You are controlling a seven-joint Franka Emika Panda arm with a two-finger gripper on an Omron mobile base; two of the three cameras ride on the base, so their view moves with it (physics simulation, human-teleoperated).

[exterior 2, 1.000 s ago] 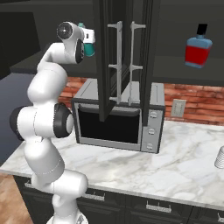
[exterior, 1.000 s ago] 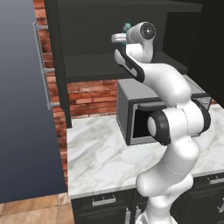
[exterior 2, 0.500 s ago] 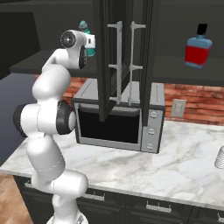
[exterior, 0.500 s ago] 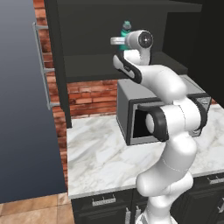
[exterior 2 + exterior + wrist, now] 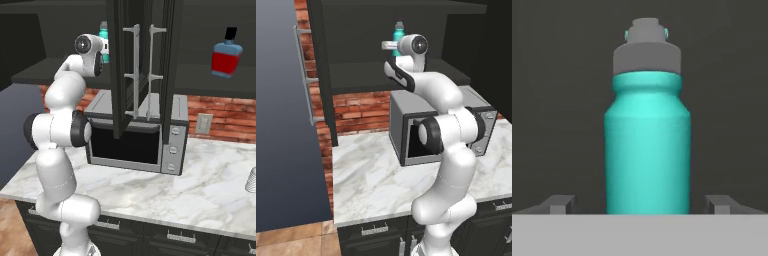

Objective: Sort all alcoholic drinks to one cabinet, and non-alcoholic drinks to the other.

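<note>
On the shelf of the left-hand black cabinet (image 5: 356,75): one teal bottle (image 5: 648,150), grey cap, upright, seen square-on from my hand camera.

Gripper (image 5: 639,202): I read the fingers as spread wide, one tip (image 5: 559,204) on each side of the bottle with a clear gap to its sides; nothing held.

Other task items in sight: squat blue bottle (image 5: 226,56) with red label and black cap, standing on the shelf of the right-hand cabinet (image 5: 210,85), well apart from the teal one.

Risks, as I judge them:
- Pulling the hand away at a slant could let a fingertip clip the teal bottle and tip it; it is tall for its base.
- I cannot tell how near the shelf edge it stands; if near, a nudge could send it down to the tabletop.
- The arm's elbow is out in front of the microwave (image 5: 421,130); a wide swing could strike it or the open cabinet doors (image 5: 145,65) that hang in front.

Surface and room:
- Marble tabletop (image 5: 371,180), white with grey veining, bare around the microwave.
- Red brick back wall (image 5: 356,107), with a wall socket (image 5: 203,123) in the right base view.
- Dark drawers with silver handles below.
- Small ribbed pale object (image 5: 251,180) at the tabletop's far right edge; too cropped to identify.
- Wood-tone floor.
</note>
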